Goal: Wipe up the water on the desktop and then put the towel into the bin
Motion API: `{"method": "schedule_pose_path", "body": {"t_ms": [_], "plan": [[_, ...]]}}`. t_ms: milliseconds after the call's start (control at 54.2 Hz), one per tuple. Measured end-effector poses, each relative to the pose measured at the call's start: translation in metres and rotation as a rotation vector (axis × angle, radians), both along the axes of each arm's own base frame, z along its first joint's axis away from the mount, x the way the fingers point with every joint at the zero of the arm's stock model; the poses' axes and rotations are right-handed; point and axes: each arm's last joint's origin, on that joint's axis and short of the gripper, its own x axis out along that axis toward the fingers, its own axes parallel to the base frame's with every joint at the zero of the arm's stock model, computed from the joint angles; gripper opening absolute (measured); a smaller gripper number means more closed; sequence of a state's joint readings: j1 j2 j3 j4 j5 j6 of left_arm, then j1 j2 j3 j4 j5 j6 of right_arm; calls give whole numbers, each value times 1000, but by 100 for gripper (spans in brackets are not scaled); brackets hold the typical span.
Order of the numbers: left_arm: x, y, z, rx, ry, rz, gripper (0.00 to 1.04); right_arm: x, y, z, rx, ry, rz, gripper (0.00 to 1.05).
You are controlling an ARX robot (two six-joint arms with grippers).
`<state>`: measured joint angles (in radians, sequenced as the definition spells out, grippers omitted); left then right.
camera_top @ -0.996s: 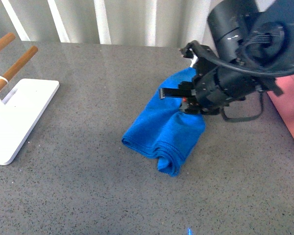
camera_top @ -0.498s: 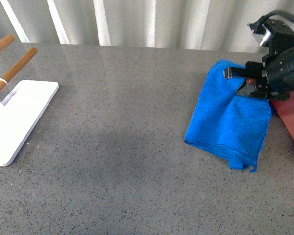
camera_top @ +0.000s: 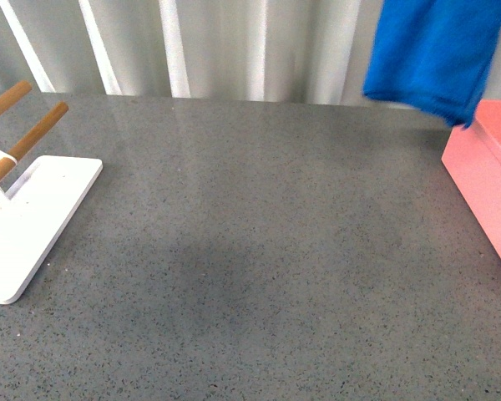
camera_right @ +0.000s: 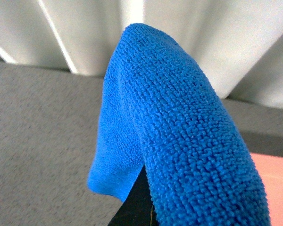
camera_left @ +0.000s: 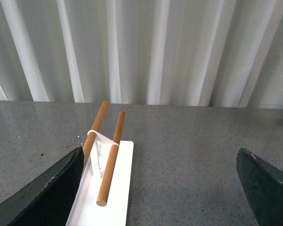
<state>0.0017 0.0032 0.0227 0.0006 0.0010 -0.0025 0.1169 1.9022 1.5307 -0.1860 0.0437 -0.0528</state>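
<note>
The blue towel (camera_top: 434, 50) hangs in the air at the top right of the front view, its lower edge by the far left corner of the pink bin (camera_top: 488, 171). My right gripper is out of the front view. In the right wrist view the towel (camera_right: 179, 122) drapes over the shut gripper (camera_right: 140, 200) and hides most of it, with a strip of the bin (camera_right: 278, 188) beside it. The speckled grey desktop (camera_top: 250, 251) shows no water that I can make out. My left gripper (camera_left: 162, 188) is open above the desktop with nothing between its fingers (camera_left: 47, 193).
A flat white base (camera_top: 29, 213) with wooden rods (camera_top: 21, 125) stands at the desktop's left edge; it also lies just by the left gripper's finger, white base (camera_left: 108, 193). A white corrugated wall (camera_top: 234, 42) runs behind the desktop.
The right gripper has lifted the towel off the desktop and carried it right and upward, out of the front view's top edge, toward the bin. The camera view shifted slightly.
</note>
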Motion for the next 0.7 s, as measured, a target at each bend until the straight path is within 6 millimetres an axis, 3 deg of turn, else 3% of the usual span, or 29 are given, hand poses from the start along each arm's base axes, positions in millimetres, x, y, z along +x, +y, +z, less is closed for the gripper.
{"method": "schedule_pose_path", "body": {"t_ms": [166,350,479,701], "plan": [[0,0,0,0,0,0,98,-1,-29,44,-115,-83,-142,4],[0,0,0,0,0,0,98,-3,-68,56,-136,-26,-293,4],[0,0,0,0,0,0,98,-2,-108,37,-93,112,-432,4],[0,0,0,0,0,0,98,-8,-153,-10,5,346,-571,4]]}}
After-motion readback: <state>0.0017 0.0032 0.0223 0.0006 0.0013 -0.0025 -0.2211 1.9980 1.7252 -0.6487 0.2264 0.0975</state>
